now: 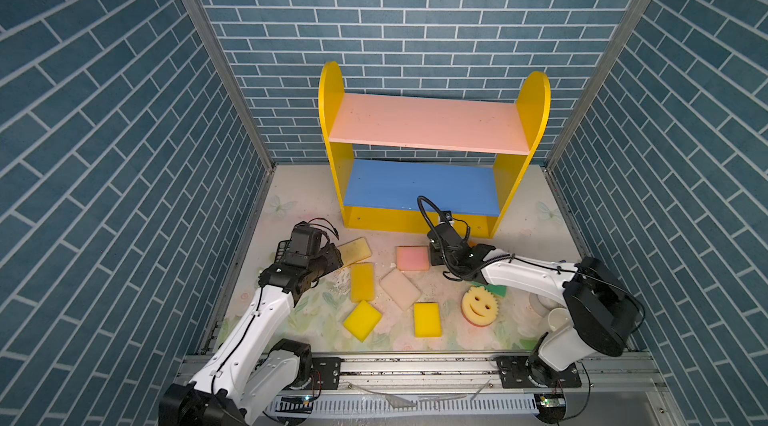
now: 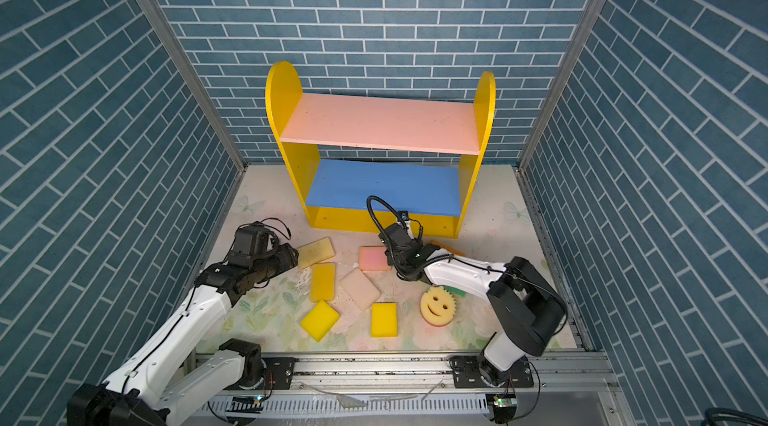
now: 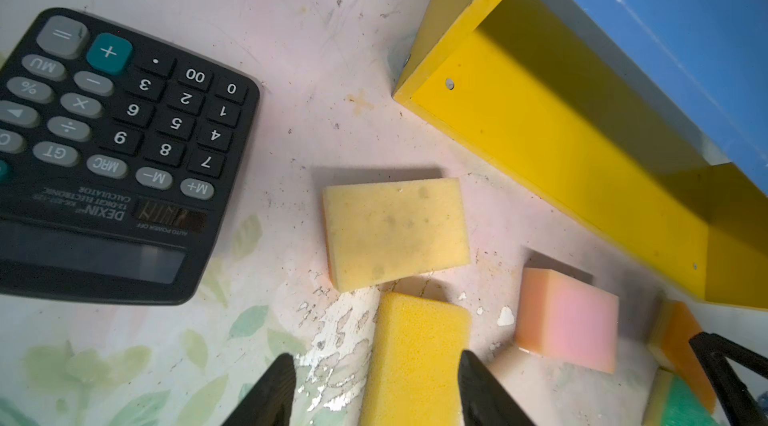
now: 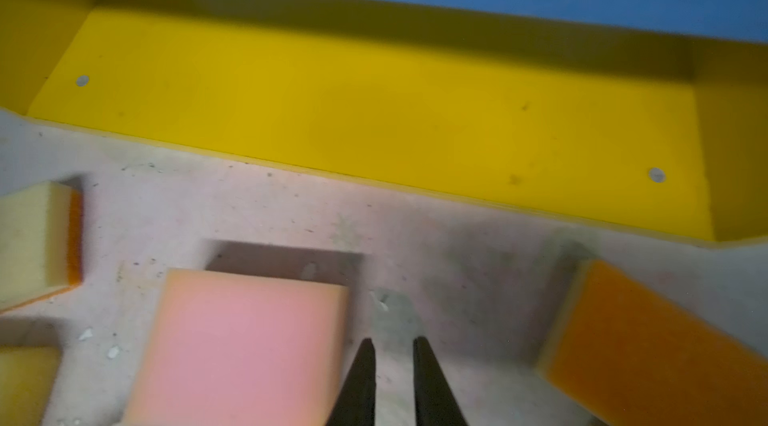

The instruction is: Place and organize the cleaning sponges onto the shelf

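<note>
- Left claw point(image 3: 374, 361) hangs about half open over the long bright-yellow foam sponge point(image 3: 415, 357). Both fingers are still well above it, so I'd say nothing is held yet.
- Right claw point(image 4: 394, 345) is pinched almost closed, just a slit, and empty. It's over bare table between the pink foam sponge point(image 4: 241, 345) and the orange foam sponge point(image 4: 648, 332).
- If that yellow one is the grab, I'd centre the jaws first so both fingers meet the long sides. Squeeze lightly (foam squashes) and lift straight up, because the tan foam sponge point(image 3: 395, 232) sits just beside its end.
- The right claw would need to open up before it can take the pink one.
- Sponge count is nine, all lying on the floral-print table point(image 1: 532, 228) in front of the shelf. That's three bright-yellow rectangles, plus one each of tan, pink, orange, whitish foam sponge point(image 1: 400, 289) and green foam sponge point(image 1: 498, 290), which is half under the right arm. The ninth is a round yellow smiley-face sponge point(image 1: 481, 305).
- There's one three-level wooden shelf with yellow sides point(image 1: 330, 112), at the back, and its pink, blue and yellow boards are all bare.
- One black calculator point(image 3: 116, 154) sits near the left claw. Not a sponge, leave it.
</note>
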